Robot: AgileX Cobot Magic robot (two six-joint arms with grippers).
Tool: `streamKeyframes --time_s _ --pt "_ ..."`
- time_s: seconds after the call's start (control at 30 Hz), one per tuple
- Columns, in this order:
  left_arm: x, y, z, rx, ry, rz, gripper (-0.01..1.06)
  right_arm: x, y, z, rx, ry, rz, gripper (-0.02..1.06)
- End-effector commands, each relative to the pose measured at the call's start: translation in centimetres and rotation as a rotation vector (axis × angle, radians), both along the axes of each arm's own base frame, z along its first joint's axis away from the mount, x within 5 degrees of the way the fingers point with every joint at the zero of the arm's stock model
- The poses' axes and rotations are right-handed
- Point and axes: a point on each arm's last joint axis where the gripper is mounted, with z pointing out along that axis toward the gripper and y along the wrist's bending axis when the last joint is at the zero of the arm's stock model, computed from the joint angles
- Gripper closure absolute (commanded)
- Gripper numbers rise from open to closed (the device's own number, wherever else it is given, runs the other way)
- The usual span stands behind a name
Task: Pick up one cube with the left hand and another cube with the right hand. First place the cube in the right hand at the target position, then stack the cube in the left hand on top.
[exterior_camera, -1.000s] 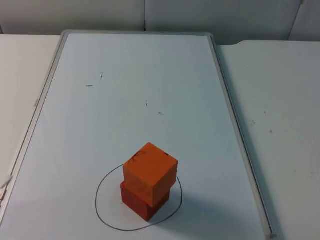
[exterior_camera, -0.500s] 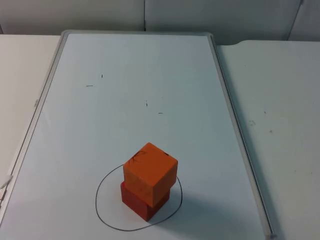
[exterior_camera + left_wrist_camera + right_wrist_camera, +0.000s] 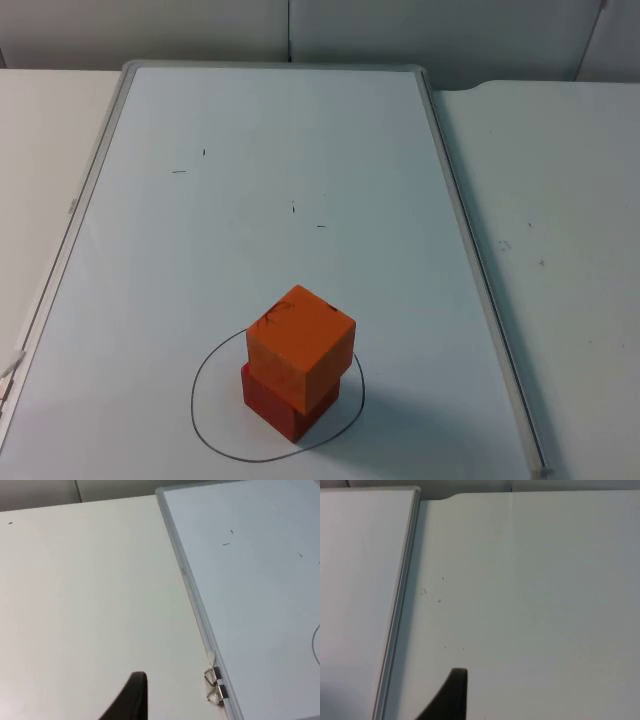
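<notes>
The orange cube [image 3: 301, 347] sits squarely on the red cube [image 3: 287, 401] inside the hand-drawn black ring [image 3: 210, 440] on the framed whiteboard [image 3: 300, 150], so the stack looks finished. The left tool [image 3: 131, 700] hangs over bare table [image 3: 75, 590] left of the board, the right tool [image 3: 450, 696] to its right; both wait well apart from the cubes. Each shows one fingertip, so I cannot tell their spread.

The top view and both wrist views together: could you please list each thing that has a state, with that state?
orange cube: stacked on the red cube, turned slightly against it, free of any gripper.
red cube: flat on the whiteboard inside the drawn circle, carrying the orange cube.
drawn circle: holds the stack.
left gripper: waits over the table, beside the whiteboard's edge.
right gripper: over the table, beside the whiteboard.
</notes>
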Motion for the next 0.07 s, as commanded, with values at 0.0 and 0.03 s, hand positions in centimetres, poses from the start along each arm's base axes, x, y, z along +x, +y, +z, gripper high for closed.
streamKeyframes --time_s 0.0,0.03 --pt "-0.01 -0.02 0.02 -0.007 -0.01 0.034 0.0 0.01 0.02 -0.05 -0.004 -0.006 -0.004 0.0" --pt "-0.01 -0.03 0.02 -0.007 -0.01 0.045 0.0 0.01 0.02 -0.05 -0.004 -0.006 -0.004 0.0"
